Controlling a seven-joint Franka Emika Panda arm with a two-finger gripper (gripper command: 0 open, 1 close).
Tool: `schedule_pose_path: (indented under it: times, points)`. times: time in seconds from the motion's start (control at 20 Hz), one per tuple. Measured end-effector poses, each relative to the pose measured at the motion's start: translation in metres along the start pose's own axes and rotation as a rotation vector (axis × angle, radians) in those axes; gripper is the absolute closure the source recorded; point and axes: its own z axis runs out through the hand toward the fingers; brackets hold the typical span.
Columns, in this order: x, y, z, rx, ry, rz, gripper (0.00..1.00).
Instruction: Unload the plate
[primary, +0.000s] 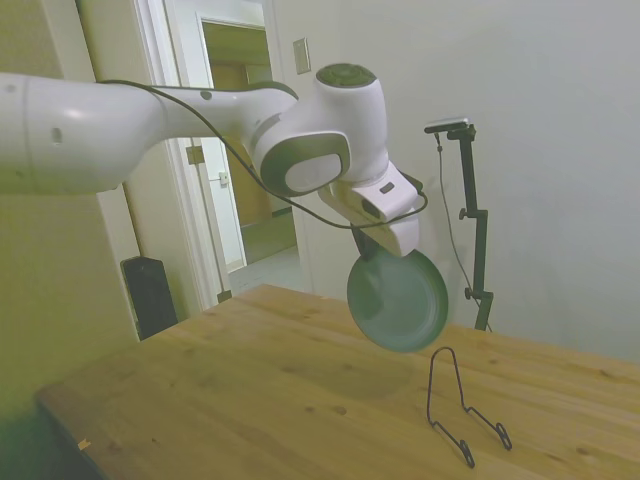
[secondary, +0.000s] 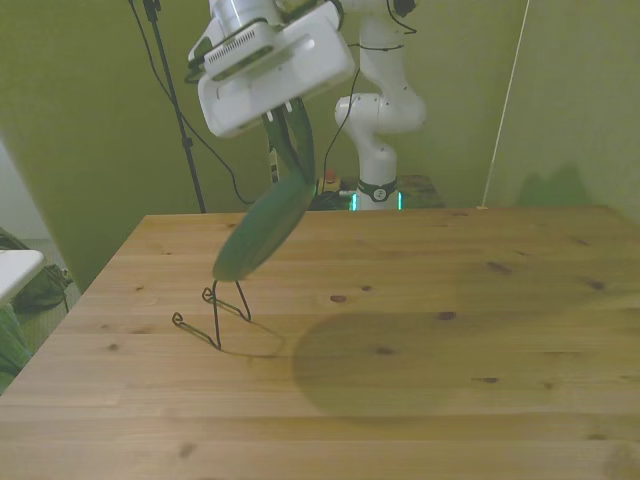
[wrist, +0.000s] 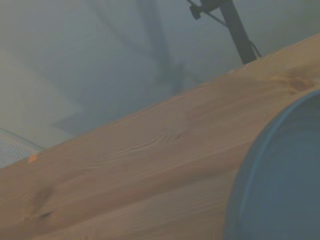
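Plate (primary: 398, 300) clamped at its upper rim by the tool (primary: 372, 247), hung tilted in the air above the desk (primary: 250, 390) | arm stretched out level, wrist bent downward | wire stand (primary: 462, 410) left bare below, apart from plate.

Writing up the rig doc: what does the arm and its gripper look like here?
Glossy white rounded arm with grey-green joint caps, including a round buttoned disc on top near the wrist. A thin black cable runs along the links. The gripper has a boxy white body with a slotted face and slim dark fingers.
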Motion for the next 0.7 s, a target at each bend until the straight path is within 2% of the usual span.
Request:
schedule_pose_path:
  times: [0.15,0.4,0.7]
  points:
    - [0.007,-0.013,0.044,-0.058,0.022,0.016,1.0]
    - [0.036,-0.014,0.139,-0.203,0.08,0.056,1.0]
    - [0.057,-0.033,0.2,-0.309,0.161,0.082,1.0]
